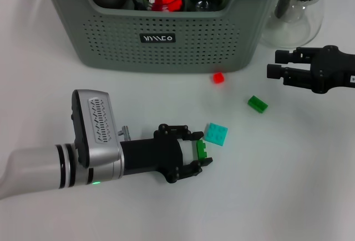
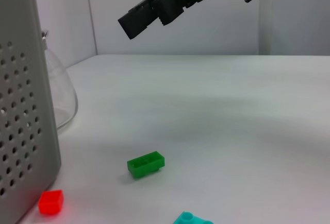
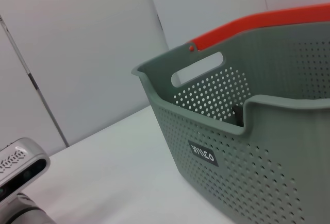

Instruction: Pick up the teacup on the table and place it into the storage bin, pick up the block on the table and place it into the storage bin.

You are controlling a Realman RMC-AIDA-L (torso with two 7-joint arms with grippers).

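My left gripper (image 1: pixel 201 153) is black, on a silver and white arm, and the block (image 1: pixel 202 150) between its fingers is bright green. Just beside it lies a turquoise studded plate (image 1: pixel 217 134). A second green block (image 1: pixel 257 104) and a small red block (image 1: pixel 218 77) lie on the white table (image 1: pixel 288 185). The storage bin (image 1: pixel 166 36) is grey-green, dotted with rows of small holes, with a dark logo plate in white lettering and an orange-red handle (image 3: pixel 263 26). My right gripper (image 1: pixel 283 66) is black. The pitcher (image 1: pixel 297 16) is clear glass with a dark lid.
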